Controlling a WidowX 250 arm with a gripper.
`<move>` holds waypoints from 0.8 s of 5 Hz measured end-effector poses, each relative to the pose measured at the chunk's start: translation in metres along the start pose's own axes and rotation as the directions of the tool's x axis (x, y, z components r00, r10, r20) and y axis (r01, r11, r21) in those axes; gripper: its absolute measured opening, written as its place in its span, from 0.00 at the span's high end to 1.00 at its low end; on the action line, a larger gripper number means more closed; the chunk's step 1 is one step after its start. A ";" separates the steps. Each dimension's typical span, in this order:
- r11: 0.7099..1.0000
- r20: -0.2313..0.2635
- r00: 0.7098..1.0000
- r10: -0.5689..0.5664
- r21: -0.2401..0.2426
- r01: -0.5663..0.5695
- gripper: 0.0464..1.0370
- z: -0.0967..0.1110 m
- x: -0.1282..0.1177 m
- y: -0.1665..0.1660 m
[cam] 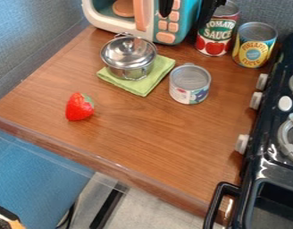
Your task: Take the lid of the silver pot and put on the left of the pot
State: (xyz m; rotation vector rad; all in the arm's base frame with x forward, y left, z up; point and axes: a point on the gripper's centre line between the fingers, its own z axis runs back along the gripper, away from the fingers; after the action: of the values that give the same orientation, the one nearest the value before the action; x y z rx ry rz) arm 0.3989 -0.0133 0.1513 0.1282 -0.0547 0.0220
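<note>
My gripper (184, 21) hangs at the top edge, in front of the toy microwave's right side and the tomato sauce can, its two black fingers wide apart with nothing between them. Below and to its left is the silver pot (130, 71), standing on a folded green cloth (143, 86). The shiny lid (128, 51) rests on top of the pot, its knob upward. Wooden counter (62, 67) lies to the left of the pot.
A red strawberry (80, 107) lies at the lower left of the pot. An unlabelled-top small can (190, 84) stands to its right. Behind are the microwave (183, 19), tomato sauce can (217, 38) and pineapple can (254, 44). A black stove (271, 150) borders the right side.
</note>
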 end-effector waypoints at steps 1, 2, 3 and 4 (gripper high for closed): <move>1.000 -0.047 0.999 -0.007 0.000 0.007 0.04 -0.017 -0.002 -0.003; 1.000 -0.063 0.998 0.016 -0.017 -0.017 0.04 -0.023 -0.003 0.014; 0.997 -0.068 0.996 0.065 -0.038 -0.068 0.04 -0.036 -0.005 0.047; 0.994 -0.040 0.998 0.049 -0.096 -0.053 0.04 -0.050 -0.004 0.065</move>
State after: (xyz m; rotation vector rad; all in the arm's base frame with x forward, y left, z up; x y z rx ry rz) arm 0.3954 0.0574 0.1100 0.0292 -0.0219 0.0726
